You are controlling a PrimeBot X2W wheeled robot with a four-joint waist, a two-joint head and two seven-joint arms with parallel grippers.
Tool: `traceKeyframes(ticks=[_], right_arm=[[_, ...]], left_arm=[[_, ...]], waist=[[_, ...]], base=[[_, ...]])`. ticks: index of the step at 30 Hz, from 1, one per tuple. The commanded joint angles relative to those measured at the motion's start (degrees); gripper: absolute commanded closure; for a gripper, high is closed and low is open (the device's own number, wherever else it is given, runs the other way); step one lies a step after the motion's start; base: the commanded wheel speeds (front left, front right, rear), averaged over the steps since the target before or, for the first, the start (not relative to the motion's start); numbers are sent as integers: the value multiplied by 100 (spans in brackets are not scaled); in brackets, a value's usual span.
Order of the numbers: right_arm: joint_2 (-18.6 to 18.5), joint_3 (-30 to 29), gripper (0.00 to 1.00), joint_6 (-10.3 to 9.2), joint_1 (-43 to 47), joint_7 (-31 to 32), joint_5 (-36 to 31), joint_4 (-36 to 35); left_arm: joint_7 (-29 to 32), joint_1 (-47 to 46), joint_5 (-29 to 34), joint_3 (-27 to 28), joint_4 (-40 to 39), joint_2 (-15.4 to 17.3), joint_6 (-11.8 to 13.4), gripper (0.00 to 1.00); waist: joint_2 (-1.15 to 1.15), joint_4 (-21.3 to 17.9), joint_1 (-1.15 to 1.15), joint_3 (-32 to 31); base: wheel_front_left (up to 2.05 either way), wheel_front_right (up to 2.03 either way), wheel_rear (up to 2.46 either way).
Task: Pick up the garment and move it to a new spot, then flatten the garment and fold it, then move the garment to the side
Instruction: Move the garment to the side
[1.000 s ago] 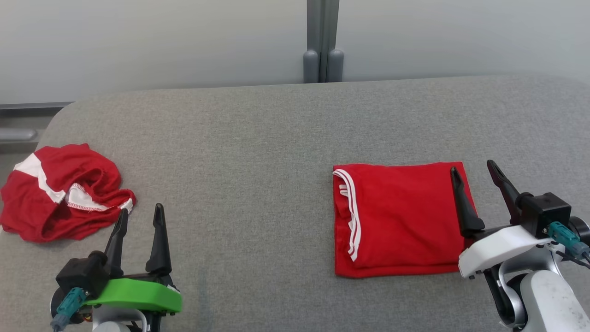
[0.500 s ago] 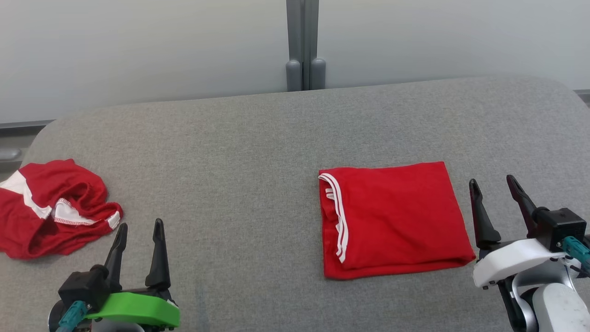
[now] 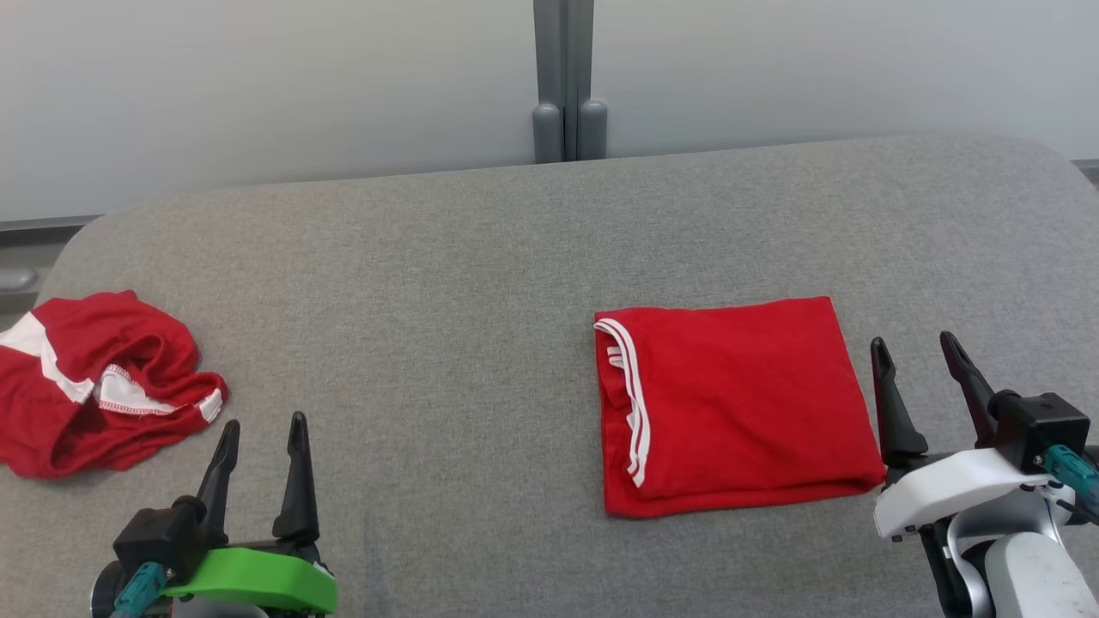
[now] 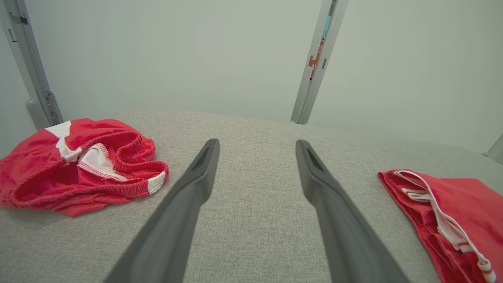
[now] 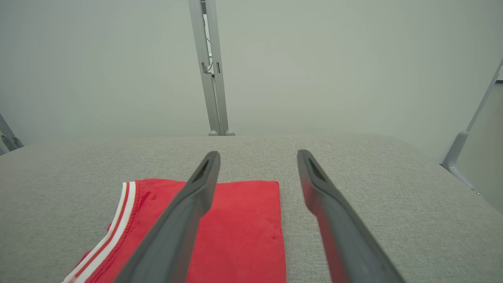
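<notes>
Right gripper (image 3: 911,341) is held spread and empty, just right of the folded red garment (image 3: 738,403), so release is judged complete. That garment is laid flat on the grey padded table (image 3: 429,283), white-striped trim turned left. Left gripper (image 3: 264,421) is parked well left of it, spread, empty. Crumpled red-and-white garment (image 3: 94,386) is left further left, likely queued next.

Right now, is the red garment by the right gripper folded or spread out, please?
Folded: the red garment lies as a neat rectangle with stacked layers at its white-trimmed edge.
</notes>
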Motion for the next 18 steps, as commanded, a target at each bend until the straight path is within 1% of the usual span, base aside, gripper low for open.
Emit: traceKeyframes(ticks=[1,12,14,16,18], right_arm=[[-2,-3,0,-9,-4,-2,23,2],[-70,31,0,-9,-120,67,-59,21],[-163,67,0,-9,-266,270,-6,61],[-183,12,0,-9,-397,654,106,161],[-200,26,0,-4,-554,1332,278,317]], left_arm=[[1,12,19,6,16,43,-21,0],[1,-82,45,36,-10,55,-21,0],[1,-124,48,25,-35,47,-21,0],[1,-144,48,26,-54,39,-21,0],[1,-189,54,18,-70,36,-21,0]], waist=[[0,5,0,5],[0,14,0,91],[0,13,0,164],[0,9,0,223],[0,12,0,297]], base=[[0,0,0],[0,0,0],[0,0,0],[0,0,0],[0,0,0]])
